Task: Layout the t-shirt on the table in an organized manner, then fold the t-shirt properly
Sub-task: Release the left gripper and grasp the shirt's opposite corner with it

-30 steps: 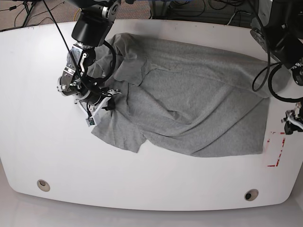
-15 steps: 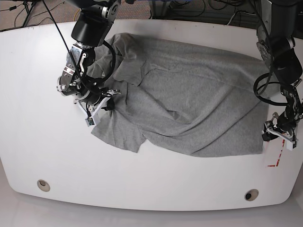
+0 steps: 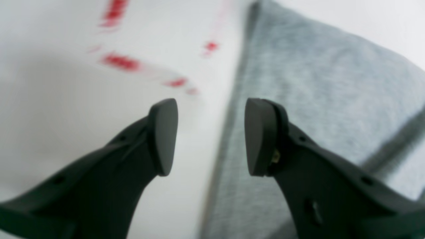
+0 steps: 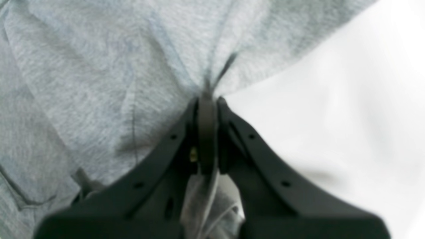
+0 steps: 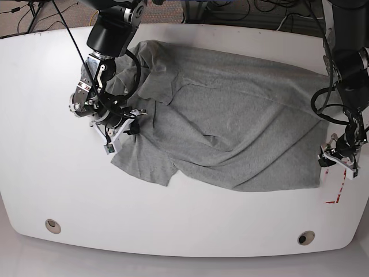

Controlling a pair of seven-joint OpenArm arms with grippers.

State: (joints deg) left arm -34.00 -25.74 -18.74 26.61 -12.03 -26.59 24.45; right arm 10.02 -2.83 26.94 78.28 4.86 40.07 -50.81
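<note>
The light grey t-shirt lies spread and wrinkled across the white table, no lettering showing. My right gripper is at the shirt's left edge, beside a sleeve. In the right wrist view it is shut on a pinched fold of the t-shirt. My left gripper is low at the shirt's right lower corner. In the left wrist view it stands open astride the t-shirt's edge, one finger over fabric and the other over bare table.
A red-outlined mark sits just right of the shirt's corner, seen as red dashes ahead of the left gripper. Two grey grommet holes lie near the front edge. Cables hang behind the table.
The left arm has swung in from the right edge and come down to the shirt's right lower corner. The right arm has stayed put, still gripping the fabric.
</note>
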